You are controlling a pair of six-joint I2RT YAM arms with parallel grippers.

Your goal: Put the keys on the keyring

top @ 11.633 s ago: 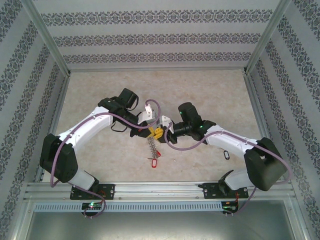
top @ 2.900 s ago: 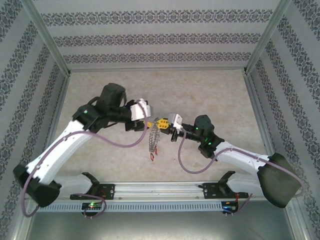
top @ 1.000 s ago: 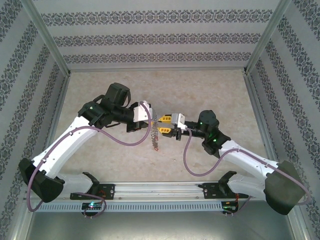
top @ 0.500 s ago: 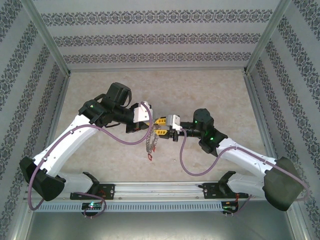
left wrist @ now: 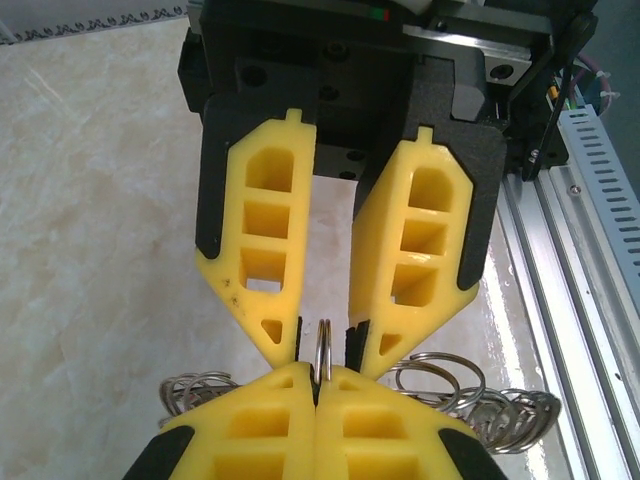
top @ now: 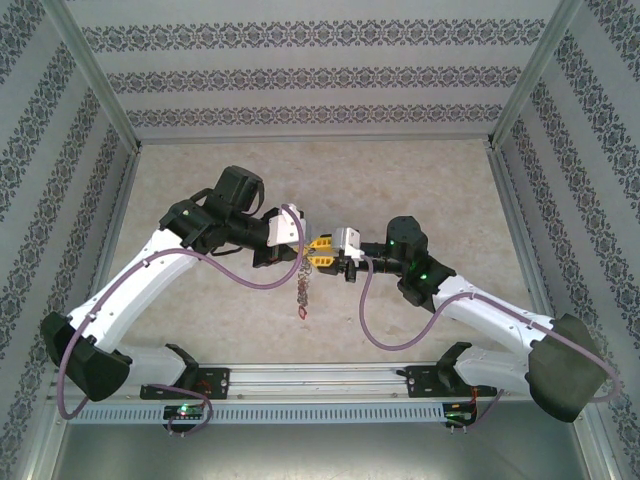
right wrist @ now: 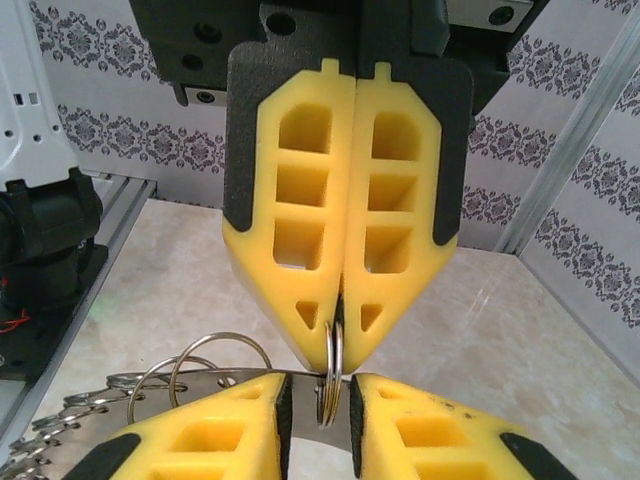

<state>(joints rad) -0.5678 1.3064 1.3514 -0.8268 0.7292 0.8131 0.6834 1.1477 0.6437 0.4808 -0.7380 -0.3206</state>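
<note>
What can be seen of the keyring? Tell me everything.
The keyring is silvery metal wire: a thin split ring seen edge-on, with more loops and chain-like links fanning out behind. The shut left gripper pinches the ring upright; the right gripper's fingers stand slightly apart on either side of it. From above, the rest dangles below both grippers, a small red tag at the bottom.

From above, the keys [top: 304, 311] hanging below the keyring [top: 303, 285] are too small to tell apart.
</note>
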